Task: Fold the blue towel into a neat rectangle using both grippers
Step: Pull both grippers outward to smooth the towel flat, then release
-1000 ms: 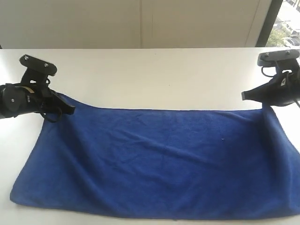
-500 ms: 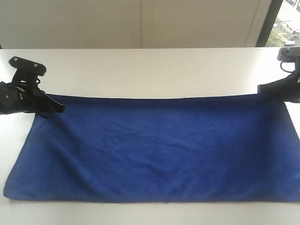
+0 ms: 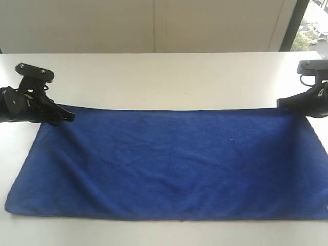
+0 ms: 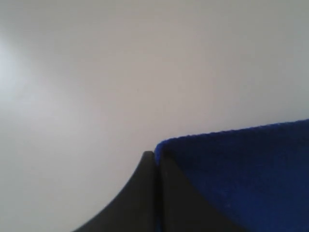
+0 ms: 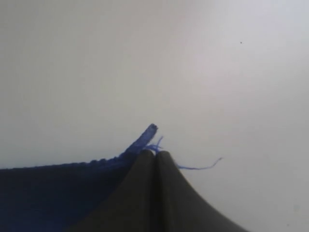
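The blue towel [image 3: 169, 161] lies spread wide and flat across the white table [image 3: 164, 77]. My left gripper [image 3: 70, 117] is shut on the towel's far left corner, low over the table. In the left wrist view the black fingers [image 4: 145, 193] pinch the blue corner [image 4: 231, 164]. My right gripper [image 3: 280, 104] is shut on the far right corner. In the right wrist view its fingertips [image 5: 164, 162] clamp the blue towel's hem [image 5: 140, 145], with loose threads sticking out. A tiny white tag [image 3: 326, 207] shows at the near right edge.
A pale wall [image 3: 154, 25] runs behind the table, with a window [image 3: 315, 25] at the far right. Bare tabletop lies beyond the towel's far edge.
Both grippers drew apart and pulled the towel taut and flat. The far edge went from sagging to straight, then both grippers sank slightly and came a little inward.
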You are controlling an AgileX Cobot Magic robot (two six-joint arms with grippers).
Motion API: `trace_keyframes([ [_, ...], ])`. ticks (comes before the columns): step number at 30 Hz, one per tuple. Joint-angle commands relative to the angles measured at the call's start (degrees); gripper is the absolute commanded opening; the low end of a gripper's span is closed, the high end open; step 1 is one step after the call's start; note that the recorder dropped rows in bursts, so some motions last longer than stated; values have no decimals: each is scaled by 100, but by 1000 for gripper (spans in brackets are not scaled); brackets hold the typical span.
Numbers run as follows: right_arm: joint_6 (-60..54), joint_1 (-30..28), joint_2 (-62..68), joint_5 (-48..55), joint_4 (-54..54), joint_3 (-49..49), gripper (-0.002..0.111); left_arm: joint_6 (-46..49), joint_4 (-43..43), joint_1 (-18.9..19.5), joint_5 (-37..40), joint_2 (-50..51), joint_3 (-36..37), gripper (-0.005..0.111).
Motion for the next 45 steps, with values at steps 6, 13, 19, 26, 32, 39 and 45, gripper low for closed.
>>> trace_keyframes([
  [6,35,-47,15,27,3,-503,0,-56,-106,220,187,16,-404,0],
  [13,35,-47,197,-73,3,-503,0,-56,-106,302,210,208,-456,0],
  [19,35,-47,325,-300,3,-503,0,-56,-106,308,46,218,-456,0],
  [26,35,-47,335,-355,3,-503,17,117,-106,308,-120,218,-456,6],
  [32,7,-47,335,-418,3,-503,48,168,-84,308,-130,218,-456,45],
  [39,7,-47,267,-208,3,-503,56,168,-84,308,-130,208,-456,78],
  [45,7,-47,-197,436,3,-503,56,168,-84,308,-8,-119,-456,78],
])
